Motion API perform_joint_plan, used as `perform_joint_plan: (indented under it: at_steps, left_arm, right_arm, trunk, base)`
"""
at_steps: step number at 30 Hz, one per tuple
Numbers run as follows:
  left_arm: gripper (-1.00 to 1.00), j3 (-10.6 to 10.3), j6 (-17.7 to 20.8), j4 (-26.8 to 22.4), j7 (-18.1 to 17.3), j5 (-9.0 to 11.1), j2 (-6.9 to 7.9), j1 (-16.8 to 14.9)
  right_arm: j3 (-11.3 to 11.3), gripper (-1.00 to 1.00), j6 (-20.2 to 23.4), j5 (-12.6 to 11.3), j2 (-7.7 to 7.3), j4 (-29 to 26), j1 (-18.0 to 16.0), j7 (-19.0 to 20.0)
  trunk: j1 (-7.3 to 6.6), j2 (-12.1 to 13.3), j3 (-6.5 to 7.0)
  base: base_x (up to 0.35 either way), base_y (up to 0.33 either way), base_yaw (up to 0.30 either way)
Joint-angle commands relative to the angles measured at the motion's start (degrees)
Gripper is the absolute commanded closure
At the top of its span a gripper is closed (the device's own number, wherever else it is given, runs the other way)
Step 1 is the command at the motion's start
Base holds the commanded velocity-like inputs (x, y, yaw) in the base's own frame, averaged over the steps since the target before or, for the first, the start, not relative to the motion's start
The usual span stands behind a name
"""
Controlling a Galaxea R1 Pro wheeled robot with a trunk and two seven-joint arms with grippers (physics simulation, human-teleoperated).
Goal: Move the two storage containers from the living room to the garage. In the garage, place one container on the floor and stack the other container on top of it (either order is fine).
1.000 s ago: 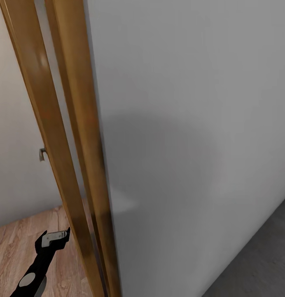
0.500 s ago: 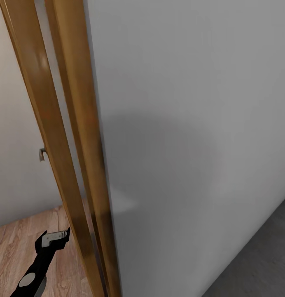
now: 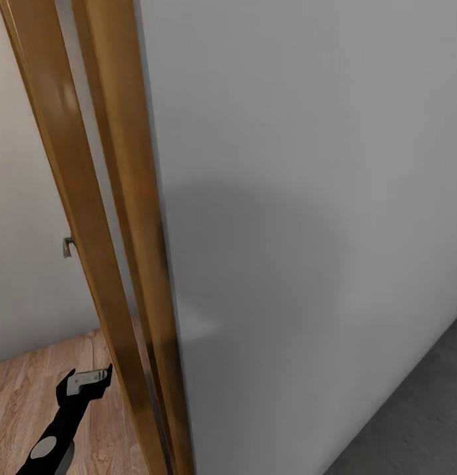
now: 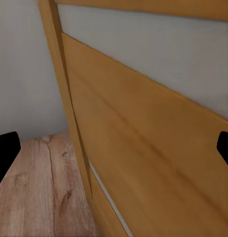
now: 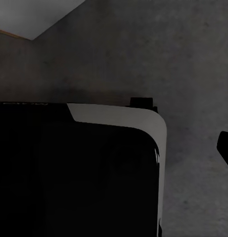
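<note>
Nearest in the head view, the left gripper [image 3: 88,381] is hanging low over the light wood plank flooring [image 3: 30,396], close beside the wooden door frame [image 3: 90,218]. In the left wrist view its two dark fingertips [image 4: 5,150] are sitting at opposite edges with nothing between them, so the claw is spread wide and empty. The right gripper is pointing down at the dark grey concrete floor [image 5: 193,59], above the robot's own black and white base [image 5: 84,173]; one fingertip [image 5: 226,145] is showing at the frame edge, and whether that claw is released or clenched cannot be told.

Beyond the frame, a small metal door handle [image 3: 68,247] is projecting from the edge of the wooden door, and a plain grey-white wall panel [image 3: 308,198] is rising to the right, with concrete floor at its foot.

Judging by this, the robot is straddling the threshold between the living room and the garage, carrying nothing. No storage container is appearing here, so where they lie relative to either claw cannot be told, nor how much is done.
</note>
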Motion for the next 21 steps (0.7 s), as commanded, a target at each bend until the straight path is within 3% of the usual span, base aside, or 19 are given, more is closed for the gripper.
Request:
perform_joint_plan:
  at_steps: [1, 21]
  left_arm:
    - [-1.00, 0.17, -0.14, 0.03, -0.37, 0.09, -0.02, -0.05]
    - [-1.00, 0.17, -0.14, 0.03, -0.37, 0.07, -0.02, -0.05]
  right_arm:
    - [-0.31, -1.00, -0.15, -0.01, -0.01, 0.06, -0.04, 0.30]
    - [-0.31, -1.00, -0.15, -0.01, -0.01, 0.06, -0.04, 0.30]
  trunk:
    - [0.00, -0.04, -0.06]
    - [0.00, -0.04, -0.06]
  base:
    - [0.000, 0.000, 0.000]
    - [0.000, 0.000, 0.000]
